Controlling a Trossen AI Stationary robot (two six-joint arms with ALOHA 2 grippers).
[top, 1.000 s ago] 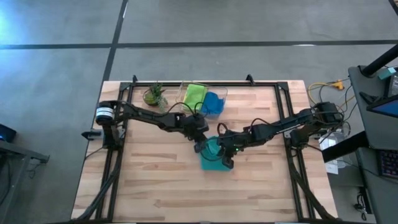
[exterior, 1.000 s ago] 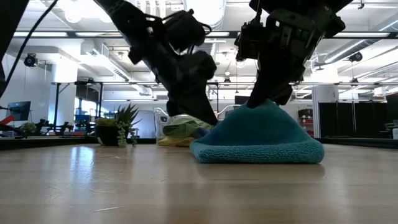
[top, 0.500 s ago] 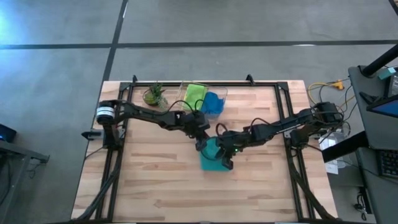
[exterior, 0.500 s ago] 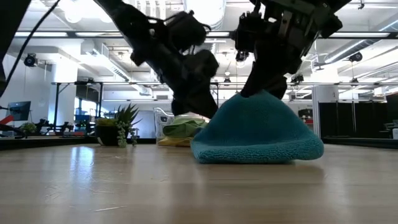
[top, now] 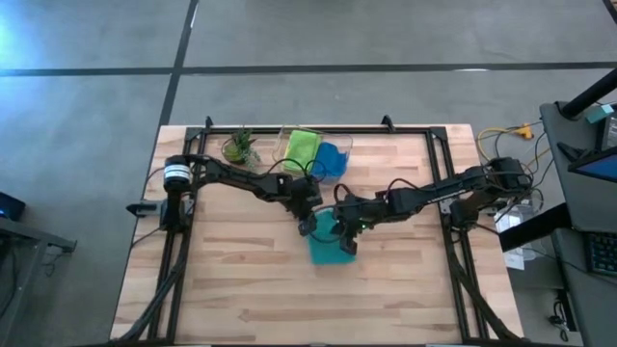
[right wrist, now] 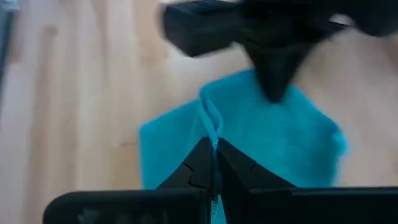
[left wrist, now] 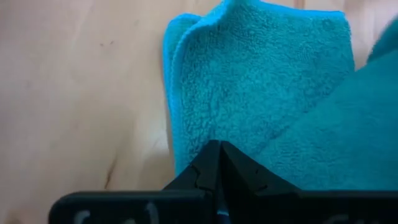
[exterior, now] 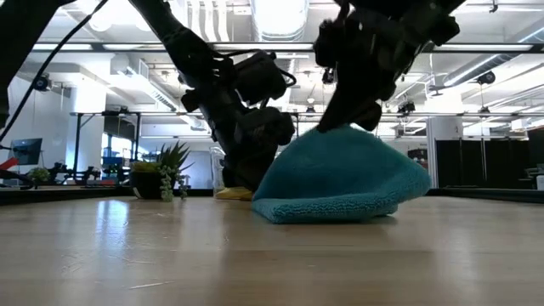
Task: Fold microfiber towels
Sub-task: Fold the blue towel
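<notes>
A teal towel (top: 328,243) lies partly folded near the table's middle, and its upper layer is drawn up into a peak (exterior: 340,140). My right gripper (top: 345,229) is shut on that peak from above. My left gripper (top: 310,225) is shut low at the towel's far left side, close to the table (exterior: 246,180). The towel's near part rests on the wood. A lime green towel (top: 302,146) and a blue towel (top: 331,159) sit in a clear bin at the back. My left gripper comes slanting down from the far left, its shut fingertips (left wrist: 217,155) on the towel's far-left edge. A raised layer (left wrist: 348,118) runs up from them, but the fingers hide whether cloth is pinched between them. My right gripper pinches a narrow fold ridge (right wrist: 211,121) of the upper layer between its two fingers, slanting down from the right. The cloth hangs from it like a tent, and its lower layer (exterior: 323,208) lies on the table.
The clear bin (top: 339,145) stands at the back centre, and a small potted plant (top: 239,146) stands to its left. The black frame rails (top: 183,241) run along both table sides. Bare wood lies in front of the towel.
My left gripper has gone down toward the table at the towel's far left side. The towel's raised part has shifted toward the table's left, and its right end has come up off the wood. Both grippers have stayed shut.
</notes>
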